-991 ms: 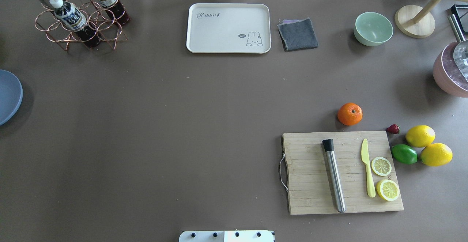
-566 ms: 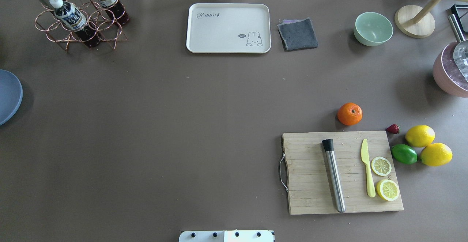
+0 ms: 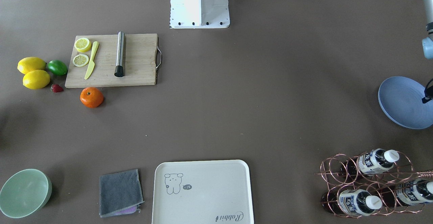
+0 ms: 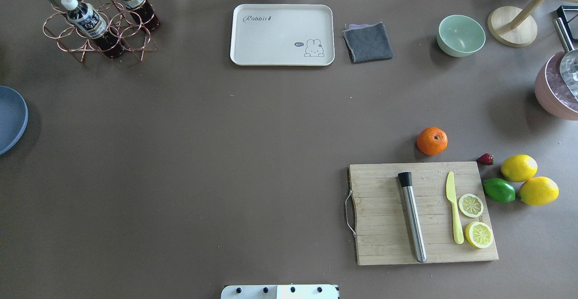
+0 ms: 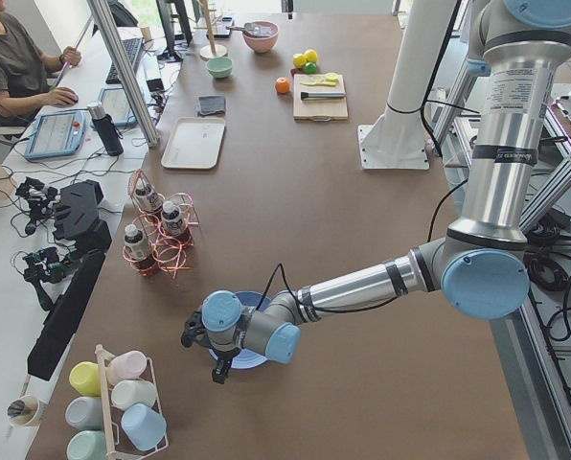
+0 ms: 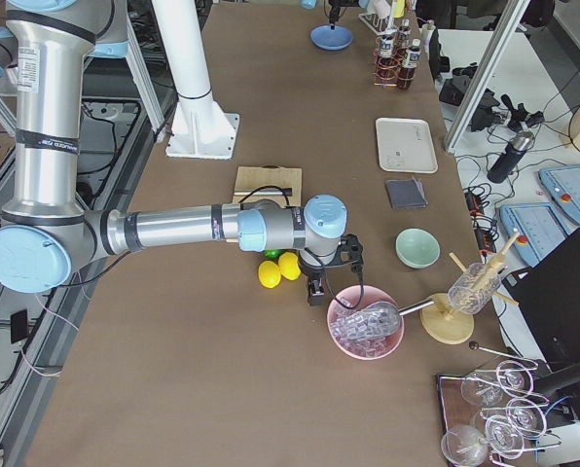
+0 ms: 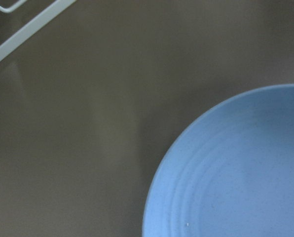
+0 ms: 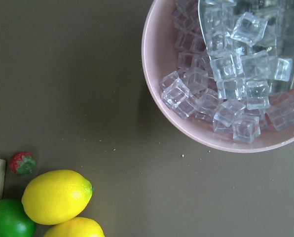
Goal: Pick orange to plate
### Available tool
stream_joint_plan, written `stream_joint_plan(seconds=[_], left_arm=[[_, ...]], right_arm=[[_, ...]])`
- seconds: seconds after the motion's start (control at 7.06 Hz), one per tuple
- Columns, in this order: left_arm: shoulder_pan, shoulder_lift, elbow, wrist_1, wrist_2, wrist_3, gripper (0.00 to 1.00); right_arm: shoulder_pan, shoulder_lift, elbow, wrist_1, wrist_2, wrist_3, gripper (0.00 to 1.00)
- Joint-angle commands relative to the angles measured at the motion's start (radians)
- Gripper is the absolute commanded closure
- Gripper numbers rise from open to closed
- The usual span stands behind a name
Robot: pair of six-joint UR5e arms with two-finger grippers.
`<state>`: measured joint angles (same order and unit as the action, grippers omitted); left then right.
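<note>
The orange (image 4: 432, 141) rests on the brown table just beyond the cutting board's far edge, untouched; the front-facing view shows the orange (image 3: 91, 97) too. The blue plate (image 4: 11, 118) lies at the table's far left edge, and the left wrist view looks down on part of the plate (image 7: 236, 173). My left gripper (image 5: 219, 374) hangs over the plate (image 5: 255, 360); it is open, but whether it is starting to close I cannot tell. My right gripper (image 6: 316, 291) hovers between the lemons and the pink ice bowl, well right of the orange, its jaws open.
A cutting board (image 4: 379, 217) holds a steel muddler, a yellow knife and lemon slices. Two lemons (image 4: 519, 168), a lime (image 4: 499, 190) and a strawberry (image 4: 485, 159) lie right of it. A pink ice bowl (image 8: 162, 89), green bowl (image 4: 461, 35), cream tray (image 4: 282, 35), grey cloth and bottle rack (image 4: 97, 23) line the far side.
</note>
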<state>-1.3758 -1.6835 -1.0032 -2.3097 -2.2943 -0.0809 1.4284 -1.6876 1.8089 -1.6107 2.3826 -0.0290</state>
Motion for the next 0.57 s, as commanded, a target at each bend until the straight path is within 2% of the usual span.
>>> stream_joint_plan(seconds=[0.0, 0.14, 0.28, 0.42], left_arm=[[0.008, 0.001, 0.018, -0.017, -0.017, -0.003, 0.78], [0.008, 0.001, 0.018, -0.017, -0.025, -0.034, 1.00], [0.008, -0.001, 0.015, -0.017, -0.037, -0.048, 1.00], [0.008, -0.001, -0.048, -0.013, -0.095, -0.127, 1.00]], right_arm=[[-0.002, 0.002, 0.001, 0.000, -0.002, 0.000, 0.00], [-0.002, 0.002, 0.000, 0.000, -0.002, 0.000, 0.00], [-0.002, 0.002, 0.006, 0.000, 0.000, 0.000, 0.00], [-0.002, 0.002, 0.029, 0.000, 0.001, 0.004, 0.00]])
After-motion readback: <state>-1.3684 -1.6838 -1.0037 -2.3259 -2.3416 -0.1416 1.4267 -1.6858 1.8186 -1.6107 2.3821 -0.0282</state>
